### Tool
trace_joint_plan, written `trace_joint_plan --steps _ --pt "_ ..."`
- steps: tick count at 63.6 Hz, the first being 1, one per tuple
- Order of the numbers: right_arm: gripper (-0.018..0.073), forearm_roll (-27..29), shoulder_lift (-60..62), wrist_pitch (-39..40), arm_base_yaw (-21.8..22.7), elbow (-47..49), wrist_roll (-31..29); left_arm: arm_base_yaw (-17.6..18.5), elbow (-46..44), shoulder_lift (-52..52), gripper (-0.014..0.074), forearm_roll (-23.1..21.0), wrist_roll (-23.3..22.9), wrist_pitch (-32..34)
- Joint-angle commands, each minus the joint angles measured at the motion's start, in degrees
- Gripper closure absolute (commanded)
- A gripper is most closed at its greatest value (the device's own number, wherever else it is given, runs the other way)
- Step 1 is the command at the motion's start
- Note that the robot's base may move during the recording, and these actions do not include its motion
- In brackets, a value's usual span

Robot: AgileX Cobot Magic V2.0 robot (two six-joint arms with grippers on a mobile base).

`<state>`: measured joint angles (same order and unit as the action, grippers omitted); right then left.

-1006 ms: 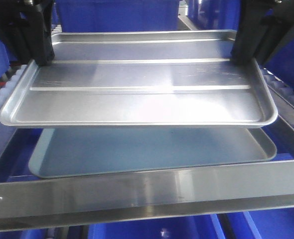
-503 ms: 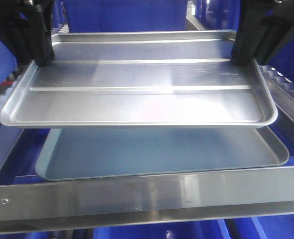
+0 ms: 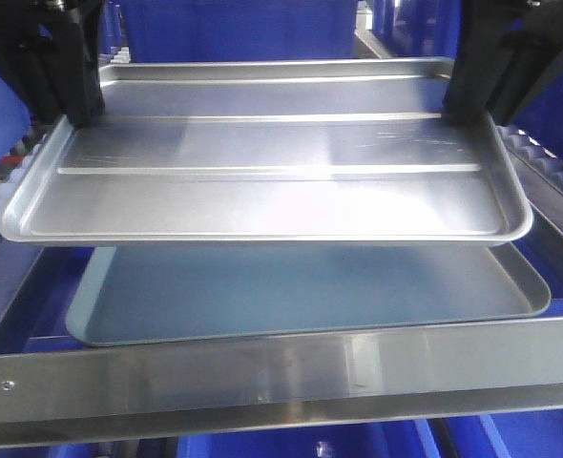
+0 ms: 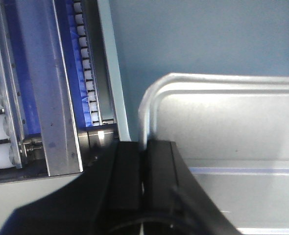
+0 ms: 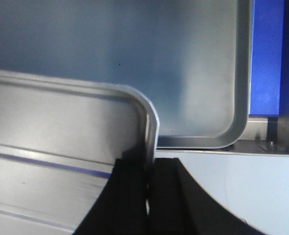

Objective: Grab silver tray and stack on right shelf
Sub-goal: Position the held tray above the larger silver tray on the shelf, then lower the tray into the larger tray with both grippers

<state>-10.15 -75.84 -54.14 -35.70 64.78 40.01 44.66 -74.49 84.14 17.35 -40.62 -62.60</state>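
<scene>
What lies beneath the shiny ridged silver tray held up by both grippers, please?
A larger, dull grey flat tray on the roller shelf; its far part is hidden by the silver tray.

Warehouse-like storage: steel roller rack (image 3: 281, 367) among blue plastic bins (image 3: 224, 29).

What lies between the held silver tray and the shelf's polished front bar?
In the front-facing view, a larger dull grey tray lies there, below the silver tray and behind the front bar. Nothing else shows in that stretch.
</scene>
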Motion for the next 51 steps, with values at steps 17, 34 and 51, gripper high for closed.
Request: trace_joint_plan --steps 17,34,51 --pt "0.0503 -1.83 1.87 3.29 0.21 2.24 -0.78 0.24 -1.72 -1.91 0.0689 2.45 0.08 0.45" --pt "0.0503 -2.61 1.87 7.74 0.21 2.24 -0.92 0.24 -1.72 -1.91 0.0689 3.01 0.08 5.33" --pt "0.0503 -5.86 1.49 7.3 2.88 3.92 -7.18 0.1 -1.84 -1.38 0.0689 3.13 0.08 11.49"
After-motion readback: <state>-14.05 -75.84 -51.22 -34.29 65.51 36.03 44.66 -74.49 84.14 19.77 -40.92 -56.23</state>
